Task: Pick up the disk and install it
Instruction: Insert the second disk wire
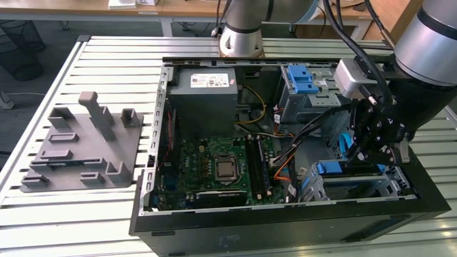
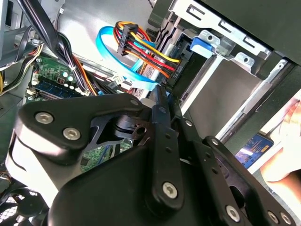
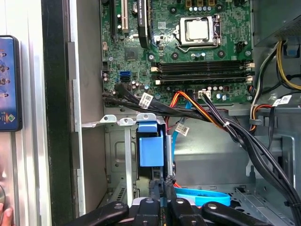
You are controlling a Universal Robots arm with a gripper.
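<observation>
Disk (image 1: 348,169) sits edge-up in the drive cage (image 1: 357,184) at the case's 4 o'clock corner in the exterior view, blue rail on top. In the first wrist view its blue rail (image 3: 151,149) stands directly ahead of the claw (image 3: 161,200), whose fingers sit narrow, pinching the disk's edge.

Judgement: seating step. Push straight along the cage slot, keep the drive square, and watch the cables.

Materials: silver sheet-metal cage, folded tabs; matte blue plastic rail; flat light-blue data cable (image 2: 120,61), looped; red-yellow-black power bundle (image 2: 143,47), pliant. Green motherboard (image 1: 214,166) at 9 o'clock from the disk. Black claw linkage, bolted. Slatted metal tabletop (image 1: 85,214) carries the case.
</observation>
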